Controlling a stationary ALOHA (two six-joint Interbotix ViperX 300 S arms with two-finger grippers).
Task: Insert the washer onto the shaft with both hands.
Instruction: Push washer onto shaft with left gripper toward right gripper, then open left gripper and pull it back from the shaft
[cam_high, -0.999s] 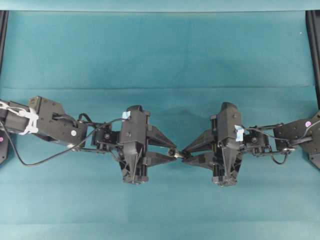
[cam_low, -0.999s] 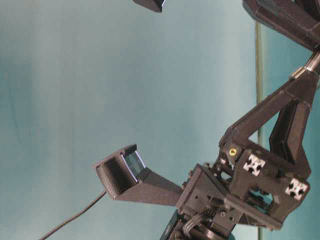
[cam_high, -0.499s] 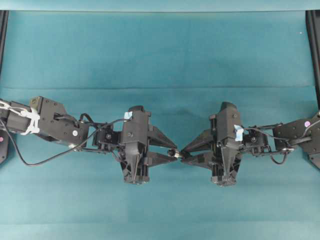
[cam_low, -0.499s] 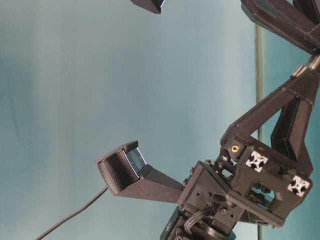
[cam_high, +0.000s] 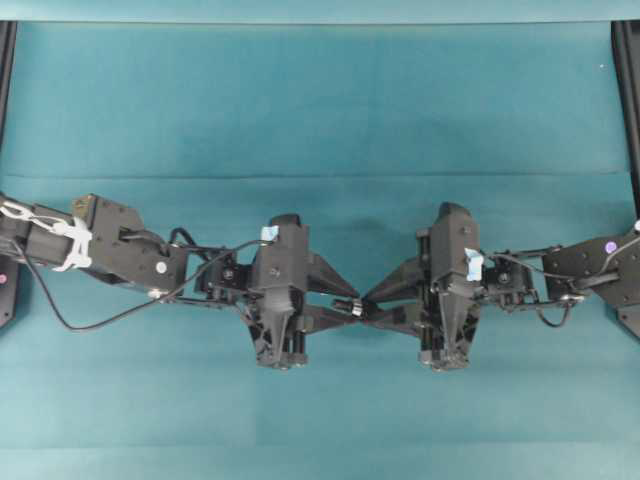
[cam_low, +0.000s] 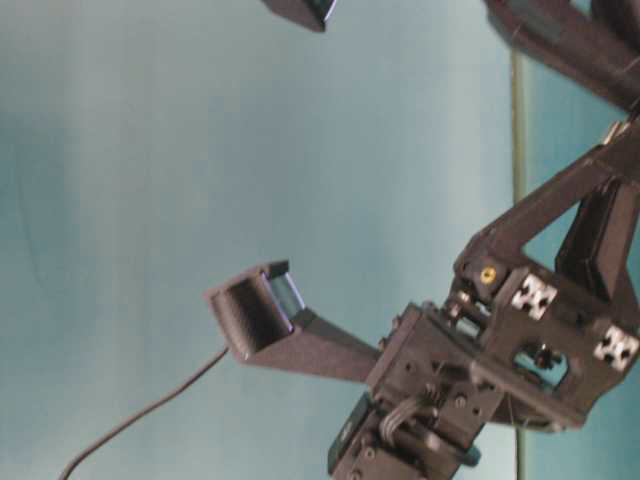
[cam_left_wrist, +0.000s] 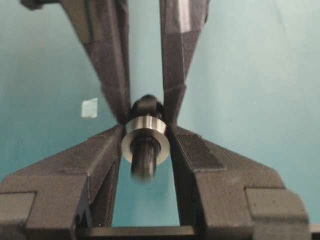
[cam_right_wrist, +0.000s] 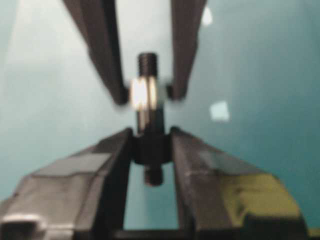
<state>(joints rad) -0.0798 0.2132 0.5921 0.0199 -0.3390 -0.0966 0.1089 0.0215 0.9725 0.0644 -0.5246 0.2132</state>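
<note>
Left arm has crept in toward the right one. My left gripper (cam_left_wrist: 145, 145) pinches the small silvery metal ring washer (cam_left_wrist: 145, 139), now threaded over the short dark stepped rod shaft (cam_right_wrist: 149, 125), which my right gripper (cam_right_wrist: 150, 150) clamps, axis running 9-to-3 overhead.

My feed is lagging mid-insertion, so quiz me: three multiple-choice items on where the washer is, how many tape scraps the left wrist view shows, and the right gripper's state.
1. Where is the washer?
A. lying on the cloth
B. around the shaft, between the left gripper's fingertips
C. in the right gripper

2. How many pale tape scraps lie on the cloth in the left wrist view?
A. one
B. three
C. none

3. The right gripper is:
A. wide open
B. shut on the shaft
C. shut on nothing

Key: 1 B, the shaft's tip pokes through the ring; 2 A, a single square left of the fingers; 3 B, its fingers clamp the dark collar.
</note>
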